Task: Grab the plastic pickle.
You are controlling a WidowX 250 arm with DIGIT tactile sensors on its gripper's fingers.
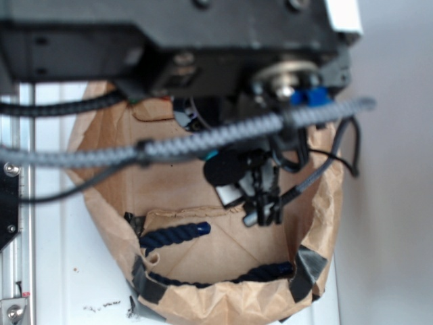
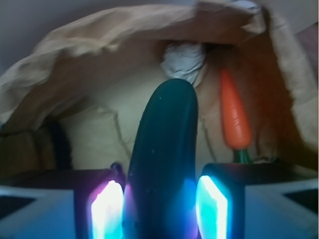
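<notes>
Pickle: the plastic pickle (image 2: 164, 154) lies lengthwise between the two lit pads (image 2: 212, 201) in the wrist view, its rounded end pointing toward 12 o'clock, inside the paper bag (image 2: 89, 59).
Gripper: the gripper (image 2: 160, 206) has a pad close on each flank of the pickle — contact looks firm, and it is pinching the pickle.
Neighbours: the orange carrot (image 2: 234, 114) sits at about 1 o'clock from the pickle, apart from it; a crumpled white wad (image 2: 184, 59) lies just past the pickle's tip.
Outside view: the arm (image 1: 257, 183) hangs inside the bag, the dark rope (image 1: 176, 233) at roughly 8 o'clock from it; the pickle's dark rounded end shows just left of the fingers.
Progress: approach and straddle look done — so, by my judgement, do the squeeze and a lift off the bag's floor.
</notes>
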